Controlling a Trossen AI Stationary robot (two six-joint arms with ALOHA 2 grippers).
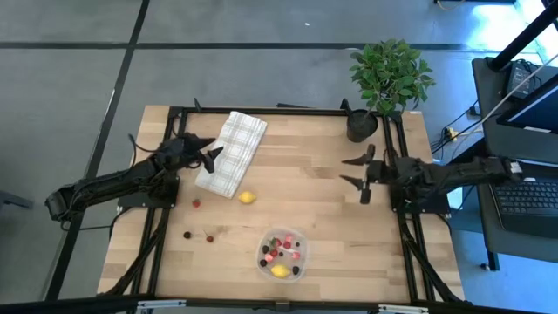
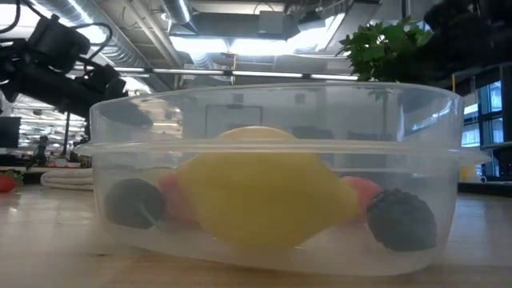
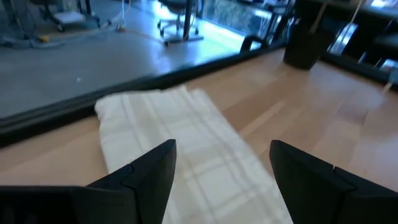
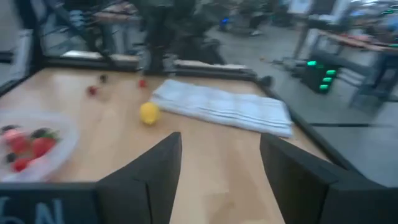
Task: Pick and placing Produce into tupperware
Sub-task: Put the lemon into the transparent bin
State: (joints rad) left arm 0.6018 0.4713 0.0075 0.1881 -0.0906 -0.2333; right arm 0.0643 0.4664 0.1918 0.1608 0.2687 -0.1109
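Tub near front edge of bench, already holding berries and one lemon. Second lemon loose mid-bench beside cloth; three berries stray toward left edge. Left gripper over cloth, jaws apart, empty. Right gripper near right edge, jaws apart, empty, moving.
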